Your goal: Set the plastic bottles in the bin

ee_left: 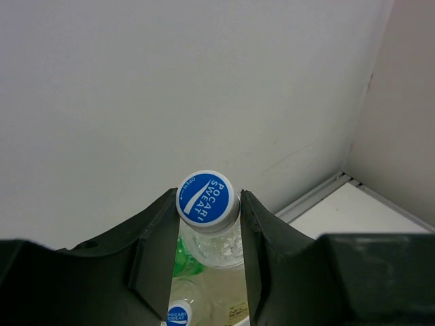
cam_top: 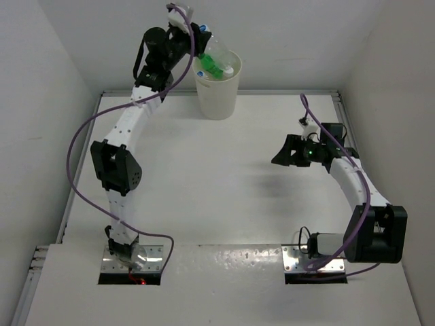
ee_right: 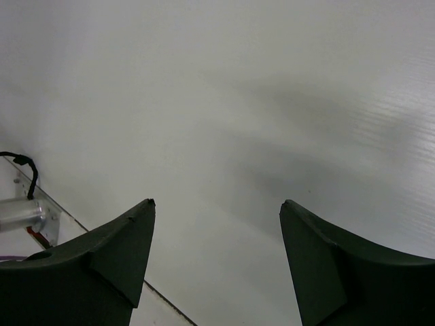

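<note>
The bin [cam_top: 217, 98] stands at the far middle of the surface [cam_top: 224, 180], bottles [cam_top: 214, 66] inside it. A Pocari Sweat bottle [ee_left: 207, 200] sits between the left fingers [ee_left: 156, 258] above its rim.

From above, the left pincer [cam_top: 202, 34] is mostly covered by its own black housing. Its fingertips cannot be made out, and the neck of the clear bottle [cam_top: 217, 46] it grips is lost there. The wall of the bin [cam_top: 217, 95] hides most of the contents. Only the top of the green bottle [cam_top: 213, 66] shows, along with pale bits too small to name. In the left wrist view the gripped bottle's body ends above the bottom edge, the green one is a sliver behind it, and a second blue cap [ee_left: 178, 316] is cut by that edge. On the right pincer [ee_right: 217, 201], both fingers [ee_right: 115, 265] are cropped at the bottom, and a metal part [ee_right: 20, 216] is cut off at the left.
</note>
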